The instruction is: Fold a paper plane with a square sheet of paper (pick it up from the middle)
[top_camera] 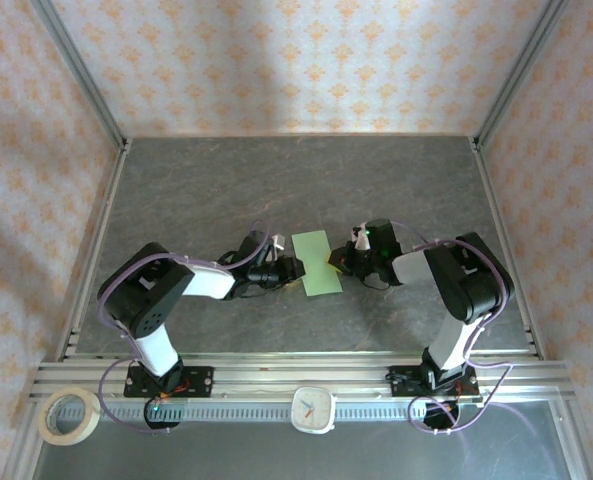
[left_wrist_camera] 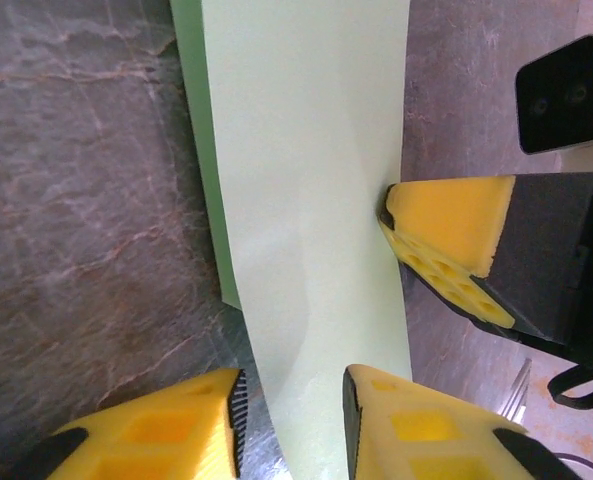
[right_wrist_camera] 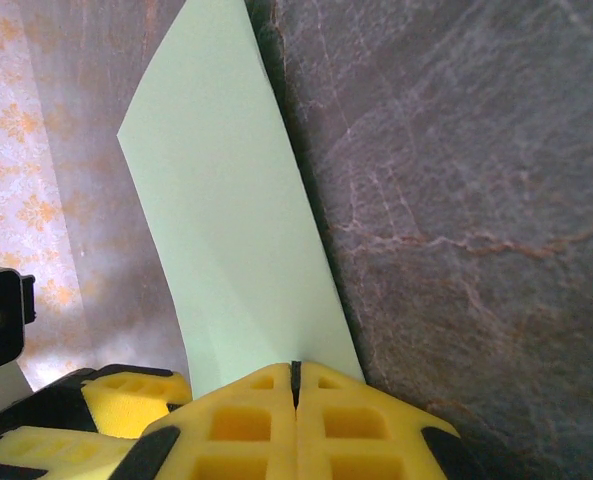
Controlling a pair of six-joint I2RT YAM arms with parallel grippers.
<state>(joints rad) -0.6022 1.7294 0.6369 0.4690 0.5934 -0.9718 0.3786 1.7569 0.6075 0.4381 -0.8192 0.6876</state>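
right gripper (right_wrist_camera: 296, 378) pinches green sheet (right_wrist_camera: 236, 200)

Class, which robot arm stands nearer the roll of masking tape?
Left. The left arm's base sits just right of the masking tape roll; the right arm's base is far along the rail, beyond the white clock.

Square sheet of paper (left_wrist_camera: 306, 150) cropped at top (left wrist view), near edge hidden by right pincer (right_wrist_camera: 296, 378)

Black-white arms (top_camera: 166, 290), yellow tool pads (left_wrist_camera: 156, 440)
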